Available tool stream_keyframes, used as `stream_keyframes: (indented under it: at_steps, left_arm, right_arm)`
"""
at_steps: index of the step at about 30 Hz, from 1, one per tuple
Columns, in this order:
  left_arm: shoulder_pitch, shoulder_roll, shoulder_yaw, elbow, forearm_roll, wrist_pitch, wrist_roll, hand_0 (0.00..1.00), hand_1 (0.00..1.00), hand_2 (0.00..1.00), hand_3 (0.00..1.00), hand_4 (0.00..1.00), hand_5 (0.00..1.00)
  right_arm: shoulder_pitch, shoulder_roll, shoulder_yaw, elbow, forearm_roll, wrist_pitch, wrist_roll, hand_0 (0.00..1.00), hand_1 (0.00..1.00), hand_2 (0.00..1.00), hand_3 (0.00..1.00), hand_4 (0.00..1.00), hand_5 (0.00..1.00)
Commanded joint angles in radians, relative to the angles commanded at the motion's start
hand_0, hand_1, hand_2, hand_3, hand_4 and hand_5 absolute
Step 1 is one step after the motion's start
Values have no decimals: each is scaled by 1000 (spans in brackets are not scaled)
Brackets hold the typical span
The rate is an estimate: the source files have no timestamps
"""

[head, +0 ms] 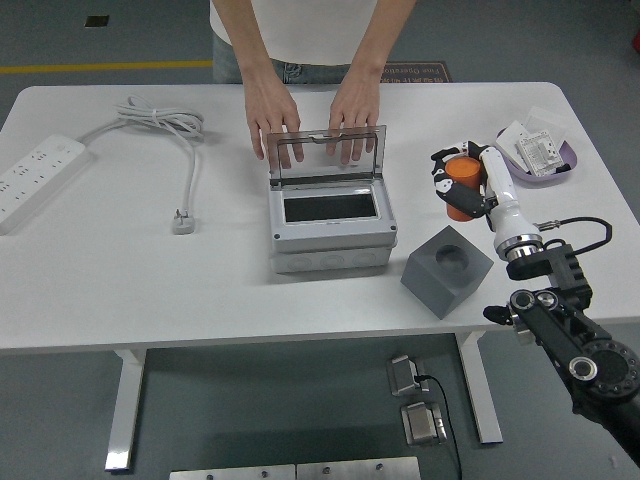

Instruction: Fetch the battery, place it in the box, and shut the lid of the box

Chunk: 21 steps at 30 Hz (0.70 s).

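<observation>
No legible text — none anywhere

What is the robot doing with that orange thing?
The right robot hand is holding the orange battery up in the air, above the table. The grey block with a round hole sits empty below it. The grey box is open, with nothing inside that can be seen. A person at the far side rests both hands behind the raised clear lid.
</observation>
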Motion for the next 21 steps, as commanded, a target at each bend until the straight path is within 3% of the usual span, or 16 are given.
stream_keyframes:
  at_steps: [12,13,21]
  left_arm:
    - [10,10,9,0,-16,5,15,647,638,533,634,722,86]
    - [13,12,11,0,-20,6,18,647,638,533,634,721,88]
    - [27,20,19,0,-15,38,66,646,638,533,634,722,88]
  right_arm:
    - [182,52,-119,-72,-460,102,-265,260,267,265,264,2,2]
    - [195,57,-129,-83,-494,104,-277,195,277,284,264,2,2]
    - [247,102,-190,-149,-694,100,-299,194,276,283,263,2,2]
